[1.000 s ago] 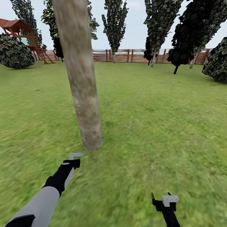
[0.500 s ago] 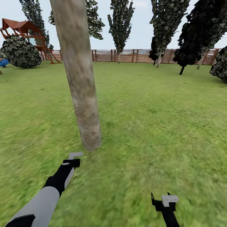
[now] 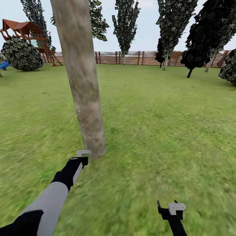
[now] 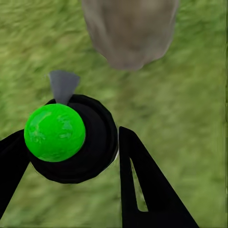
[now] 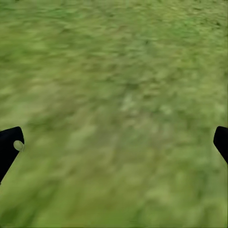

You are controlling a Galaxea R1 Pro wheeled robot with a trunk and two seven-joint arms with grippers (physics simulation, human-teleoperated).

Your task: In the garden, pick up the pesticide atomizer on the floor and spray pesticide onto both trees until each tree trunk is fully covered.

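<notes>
Left gripper [image 4: 71, 156] clamped on the small black green-dotted pesticide atomizer [image 4: 71, 137] — right gripper [image 5: 114, 142] spread wide over blurry green grass [image 5: 118, 71].
Atomizer sits near the base of the thick mottled grey-brown tree trunk [image 3: 82, 82], at the trunk's 7 o'clock.

The tree trunk [image 3: 86, 98] runs out past the top edge at twelve o'clock, crown unseen. In the left wrist view its base [image 4: 129, 31] is visible. The pesticide atomizer [image 4: 71, 137] shows just its dark top and green dot; body and label hidden beneath, between black fingers [image 4: 142, 185] cut off at six o'clock. Right gripper [image 5: 114, 142]: only two fingertips poke in at nine and three. Grass [image 5: 118, 85] is a smear. Playhouse [image 3: 23, 31] at ten o'clock sits half behind a bush [image 3: 21, 54].
</notes>
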